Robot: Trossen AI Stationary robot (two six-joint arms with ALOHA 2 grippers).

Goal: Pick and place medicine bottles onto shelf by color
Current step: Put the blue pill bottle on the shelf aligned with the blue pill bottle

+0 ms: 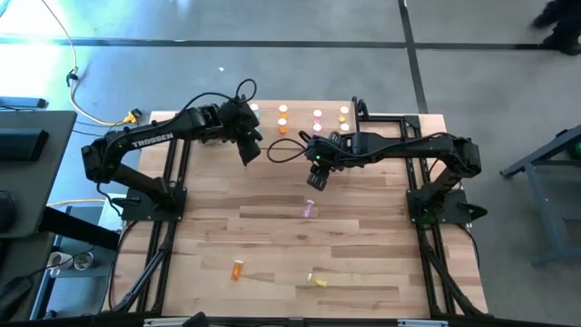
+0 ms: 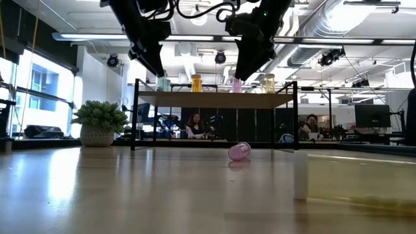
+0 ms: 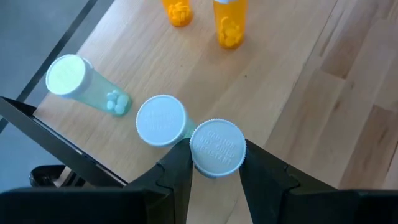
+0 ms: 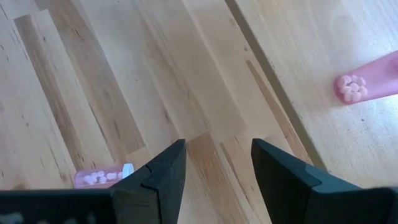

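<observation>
The shelf (image 1: 300, 117) stands at the table's far edge and carries upright green (image 3: 87, 87), orange (image 3: 229, 25), pink (image 4: 367, 84) and yellow (image 1: 343, 115) bottles. My left gripper (image 3: 216, 150) is over the shelf's left end, shut on a white-capped green bottle (image 3: 217, 147) beside another green bottle (image 3: 161, 120). My right gripper (image 4: 217, 149) hangs open and empty above the table, just in front of the shelf. A pink bottle (image 1: 310, 210) lies on its side on the table below it. An orange bottle (image 1: 237, 269) and a yellow bottle (image 1: 318, 280) lie near the near edge. My left gripper pinches the bottle's white cap (image 3: 200, 155) between its two fingers, one on each side of the rim. The fingers come from above, slanting down toward the right. The bottle is upright; the cap hides its body and whether its base is on the shelf.
A green potted plant (image 2: 97, 120) stands at the table's far left. People (image 2: 195, 123) sit in the room behind the shelf. Open tabletop lies between the shelf and the loose bottles.
</observation>
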